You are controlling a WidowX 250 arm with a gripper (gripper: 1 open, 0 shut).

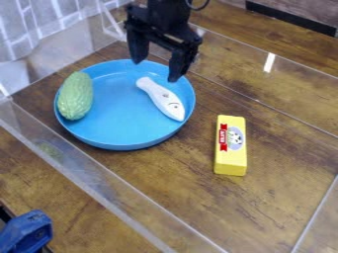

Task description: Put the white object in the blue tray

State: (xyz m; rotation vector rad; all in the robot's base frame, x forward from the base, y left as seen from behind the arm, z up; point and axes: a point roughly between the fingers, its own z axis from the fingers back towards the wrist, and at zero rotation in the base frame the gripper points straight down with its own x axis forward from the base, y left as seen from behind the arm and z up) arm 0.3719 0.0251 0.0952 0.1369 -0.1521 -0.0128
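Hiding tray (106,133) far rim: open hand (158,61).

A green oval textured object (75,94) lies on the dark wooden table (145,193). A yellow rectangular block with a red-and-white label (231,143) lies flat well to its right. A blue item (23,233) shows at the bottom-left corner.

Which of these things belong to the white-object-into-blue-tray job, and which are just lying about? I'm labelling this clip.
Part of the job:
- white object, lying in the tray
- blue tray
- claw, open above the tray's far edge

Just lying about:
- green oval object, resting on the tray's left rim
- yellow block, on the table right of the tray
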